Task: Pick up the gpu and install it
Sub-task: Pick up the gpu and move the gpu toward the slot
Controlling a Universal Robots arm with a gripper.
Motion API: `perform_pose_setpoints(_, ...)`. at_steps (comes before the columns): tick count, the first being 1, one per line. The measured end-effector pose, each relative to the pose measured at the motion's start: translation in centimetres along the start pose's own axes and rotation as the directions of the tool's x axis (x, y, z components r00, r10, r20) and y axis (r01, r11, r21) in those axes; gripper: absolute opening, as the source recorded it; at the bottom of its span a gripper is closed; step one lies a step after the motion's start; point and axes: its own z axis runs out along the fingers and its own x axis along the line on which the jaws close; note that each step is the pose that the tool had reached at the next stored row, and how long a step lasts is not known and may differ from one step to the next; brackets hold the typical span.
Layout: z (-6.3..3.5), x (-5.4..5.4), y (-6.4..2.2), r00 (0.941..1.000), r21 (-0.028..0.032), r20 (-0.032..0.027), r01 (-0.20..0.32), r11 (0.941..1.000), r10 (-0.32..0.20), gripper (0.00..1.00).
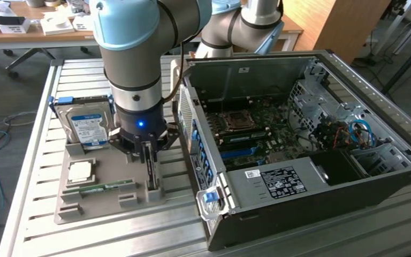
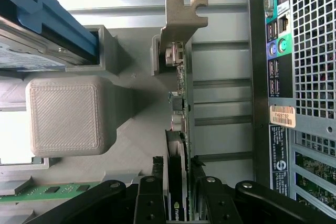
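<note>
One gpu [image 2: 177, 150] on edge, directly beneath pincer [image 2: 177, 170]

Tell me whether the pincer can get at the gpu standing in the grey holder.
Probably yes: the pincer hangs directly over the upright gpu, with nothing between them.

Exterior view: we see bright, even indoor light from overhead, soft sheen on the bench [image 1: 34, 160] slats, weak shadows. Computer case [image 1: 312, 206] interior is clearly visible. Small blue glow on the arm [image 1: 141, 124]. Wrist view: blown-out white patch [image 2: 8, 140] at one edge, bench slats bright, gripper [image 2: 177, 159] underexposed, near black.
</note>
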Motion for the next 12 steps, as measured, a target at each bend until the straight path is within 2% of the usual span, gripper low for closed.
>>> perform_pose_setpoints(12, 0.01, -0.08, -0.06, 1.0000, -0.0001, 0.0000, 0.000, 1.0000, 0.000, 0.33)
